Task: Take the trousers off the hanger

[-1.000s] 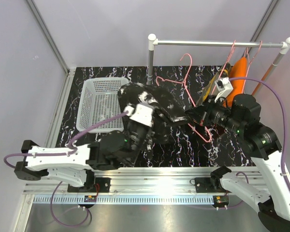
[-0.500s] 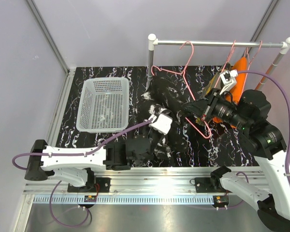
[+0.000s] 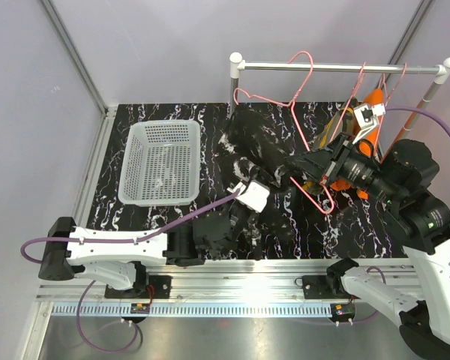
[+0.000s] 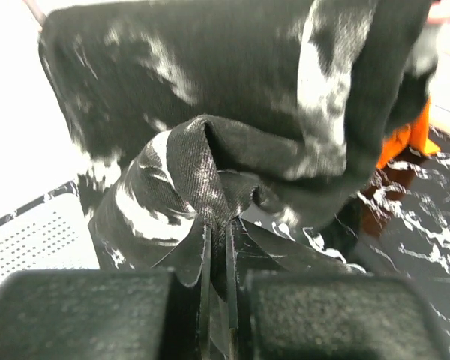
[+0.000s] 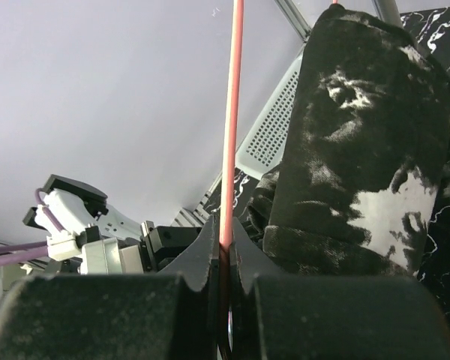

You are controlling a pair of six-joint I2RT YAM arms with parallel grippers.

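The black trousers with white splotches (image 3: 261, 142) (image 4: 210, 97) (image 5: 360, 150) hang draped over a pink wire hanger (image 3: 266, 100) (image 5: 231, 112), whose hook reaches up to the rail. My left gripper (image 3: 256, 175) (image 4: 217, 240) is shut on a lower fold of this cloth, below the hanger. My right gripper (image 3: 298, 168) (image 5: 225, 232) is shut on the hanger's wire, just right of the trousers. Behind the right arm, bright orange trousers (image 3: 372, 103) (image 4: 405, 139) and a strip of camouflage trousers (image 3: 324, 135) hang on the rail, mostly hidden.
A white perforated basket (image 3: 161, 161) (image 4: 30, 240) (image 5: 274, 127) stands at the left on the black marbled table (image 3: 345, 225). A steel rail (image 3: 337, 67) on a post (image 3: 233, 94) spans the back. More pink hangers (image 3: 360, 82) hang at its right end.
The right arm has lifted the hanger up and back toward the rail. The black trousers have moved right, away from the basket. The left gripper followed and holds a lower fold.
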